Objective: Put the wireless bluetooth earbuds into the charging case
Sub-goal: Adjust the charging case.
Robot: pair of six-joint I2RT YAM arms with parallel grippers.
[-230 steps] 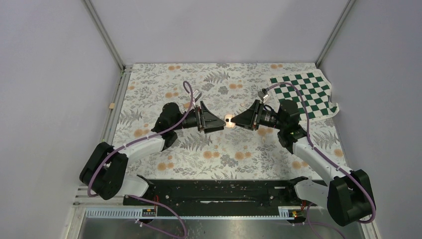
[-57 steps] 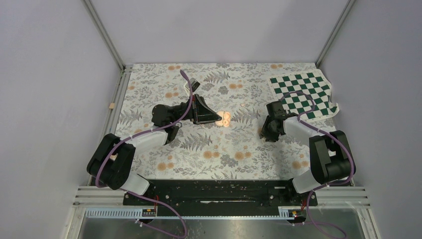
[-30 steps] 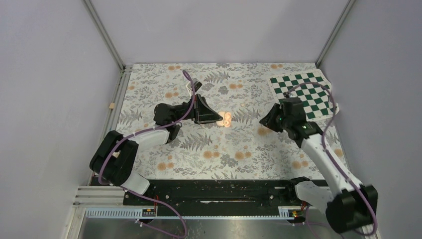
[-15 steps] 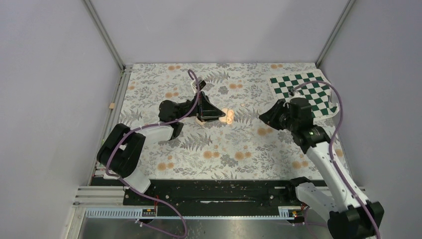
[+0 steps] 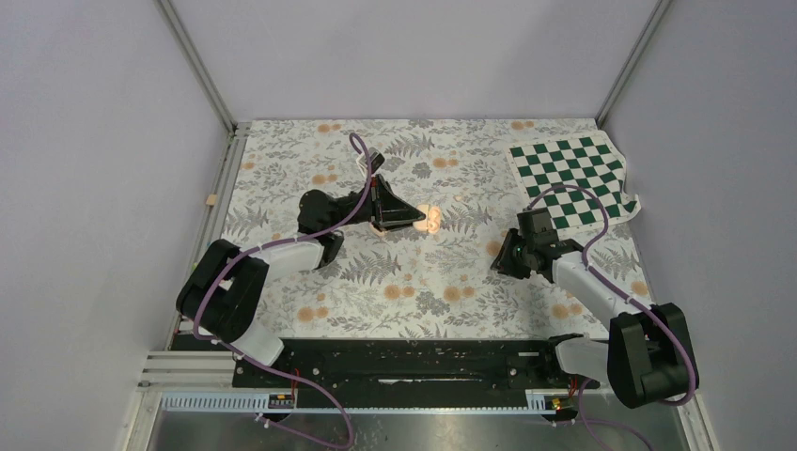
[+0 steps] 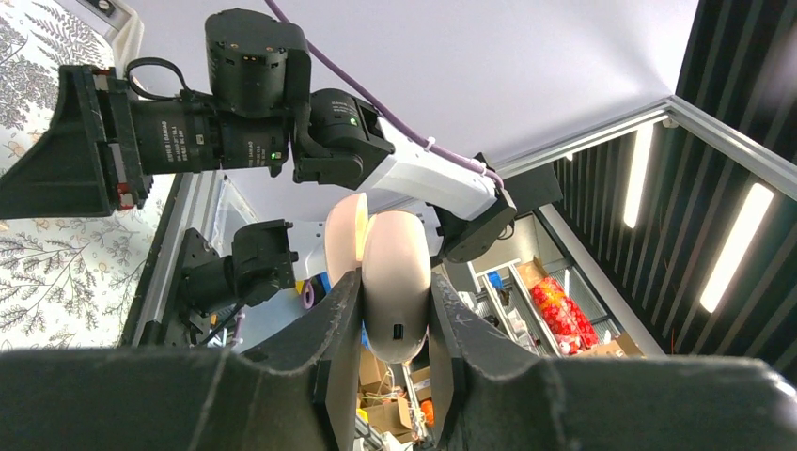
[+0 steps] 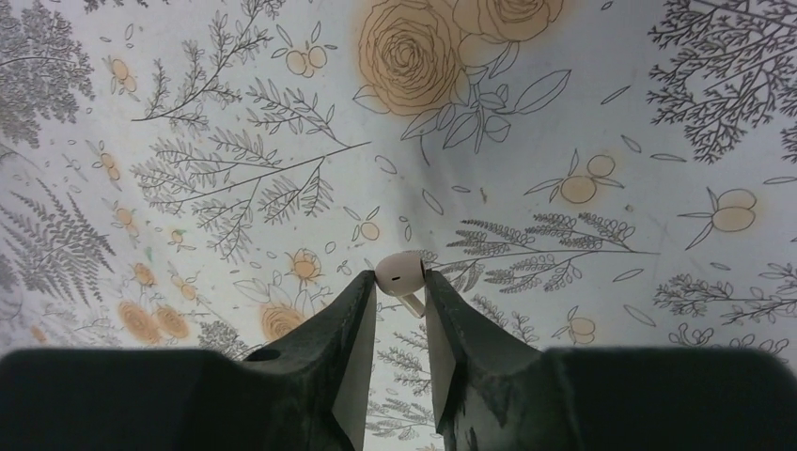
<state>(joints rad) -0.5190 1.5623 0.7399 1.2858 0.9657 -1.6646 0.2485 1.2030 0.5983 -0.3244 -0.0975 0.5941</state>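
Note:
The charging case (image 6: 396, 252), pale peach-pink with its lid (image 6: 343, 235) ajar, is pinched between the jaws of my left gripper (image 6: 395, 281). In the top view that gripper (image 5: 421, 223) holds the case (image 5: 433, 221) above the middle of the floral mat. My right gripper (image 7: 399, 279) points down at the mat, and one of the wireless bluetooth earbuds (image 7: 398, 270) sits between its fingertips, touching both, with its stem angled down to the right. In the top view the right gripper (image 5: 495, 266) is right of centre; the bud is hidden there.
A green-and-white checkered cloth (image 5: 575, 178) lies at the back right corner. A small tan block (image 5: 210, 199) sits beyond the mat's left edge. The floral mat (image 5: 414, 291) covers the table, with walls on three sides.
My right arm has come down and nearer, so its gripper now sits low over the mat right of centre. The left gripper has kept the case in about the same place.

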